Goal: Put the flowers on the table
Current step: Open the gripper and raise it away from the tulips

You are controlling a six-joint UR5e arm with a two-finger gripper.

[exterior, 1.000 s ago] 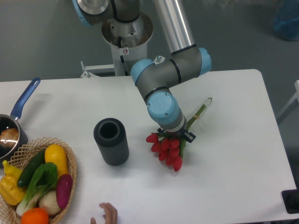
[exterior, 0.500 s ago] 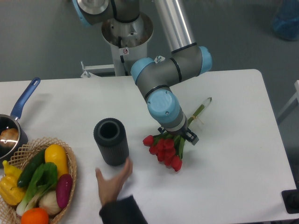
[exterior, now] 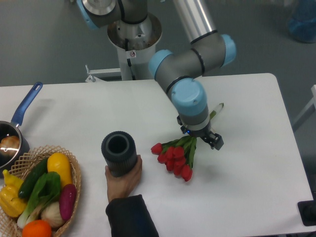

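- A bunch of red tulips, the flowers (exterior: 175, 157), lies flat on the white table (exterior: 247, 168), heads toward the front edge and green stems running back under the robot's wrist.
- The gripper (exterior: 203, 138) sits over the stems. Its fingers are mostly hidden by the wrist, but it has let go.
- Since the bunch rests on the table, the placing looks finished.
- A person's hand (exterior: 123, 178) holds a dark cylinder vase (exterior: 119, 153) left of the flowers, likely to steady or remove it.
- A basket (exterior: 74, 190) of vegetables and a blue-handled pan (exterior: 19, 116) sit far left.
- A small red-and-white sticker on the robot's base is too small to read.
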